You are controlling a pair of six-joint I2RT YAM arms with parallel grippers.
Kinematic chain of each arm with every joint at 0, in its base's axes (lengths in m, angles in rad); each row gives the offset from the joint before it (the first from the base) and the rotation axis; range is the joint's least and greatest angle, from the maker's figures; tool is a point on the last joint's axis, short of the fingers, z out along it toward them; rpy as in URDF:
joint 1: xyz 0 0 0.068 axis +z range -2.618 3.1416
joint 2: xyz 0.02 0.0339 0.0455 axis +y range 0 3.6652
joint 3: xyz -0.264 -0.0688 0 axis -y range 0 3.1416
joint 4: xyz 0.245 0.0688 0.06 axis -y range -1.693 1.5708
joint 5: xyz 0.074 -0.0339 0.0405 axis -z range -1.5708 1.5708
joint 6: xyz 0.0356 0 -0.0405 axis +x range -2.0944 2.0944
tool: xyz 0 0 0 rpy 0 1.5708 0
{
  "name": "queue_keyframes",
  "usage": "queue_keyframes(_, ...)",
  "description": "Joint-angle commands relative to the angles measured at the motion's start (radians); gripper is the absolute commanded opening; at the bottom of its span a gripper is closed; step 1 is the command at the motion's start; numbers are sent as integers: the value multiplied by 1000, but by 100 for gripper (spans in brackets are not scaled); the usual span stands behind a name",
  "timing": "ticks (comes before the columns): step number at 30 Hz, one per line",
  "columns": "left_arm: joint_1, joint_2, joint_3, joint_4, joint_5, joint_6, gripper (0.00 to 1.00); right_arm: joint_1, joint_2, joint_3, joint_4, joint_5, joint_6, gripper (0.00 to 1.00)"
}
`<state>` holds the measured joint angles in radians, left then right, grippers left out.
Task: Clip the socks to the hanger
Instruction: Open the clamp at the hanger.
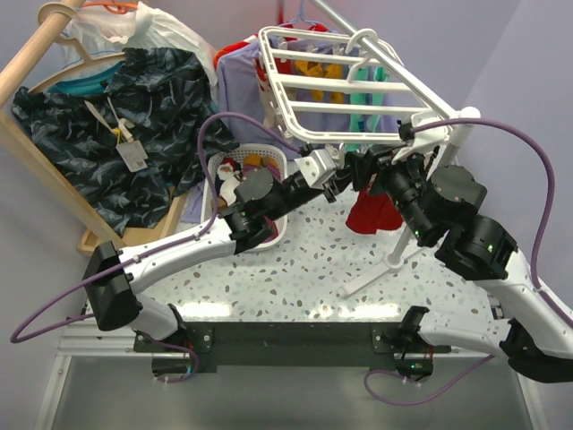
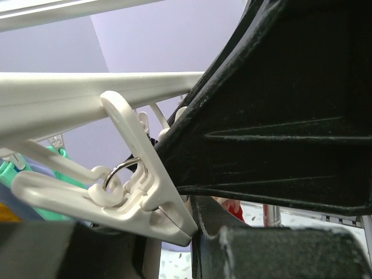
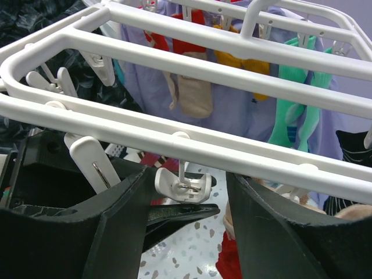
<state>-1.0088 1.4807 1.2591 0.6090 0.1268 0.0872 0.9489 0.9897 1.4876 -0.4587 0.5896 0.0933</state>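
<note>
- Under the near bar of the hanger [image 1: 322,83], at 12 o'clock from my bases, both my claws meet. This is the clipping step, with one peg being readied.
- My left claw [image 2: 189,200], stretched toward 1 o'clock, is nearly closed on the tail of a white clip [image 2: 139,192]. The clip's other two ends stand splayed, so I judge its mouth is open.
- My right claw [image 3: 192,192], stretched toward 11 o'clock, has its jaws well apart and faces that clip. I can see nothing pinched between them.
- Red fabric [image 1: 372,213] hangs at 6 o'clock, just below the claws. I cannot tell whether it is one of the socks, or what holds it up.
- Next, as I judge it, a sock's cuff has to go up into the open mouth. Only then should my left claw ease off so the clip bites. Letting go too soon would shut the clip on nothing.
</note>
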Motion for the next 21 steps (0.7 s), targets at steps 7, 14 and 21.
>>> queue_keyframes(7,-4,-10,49,-18,25,-32,0,4,12,8,121,9,-13,47)
queue_keyframes(14,-4,-13,39,-29,20,-40,7,4,-5,-10,134,30,-20,23)
queue_keyframes(21,-4,-46,0,-20,-32,-55,37,2,-17,-30,123,36,-17,4)
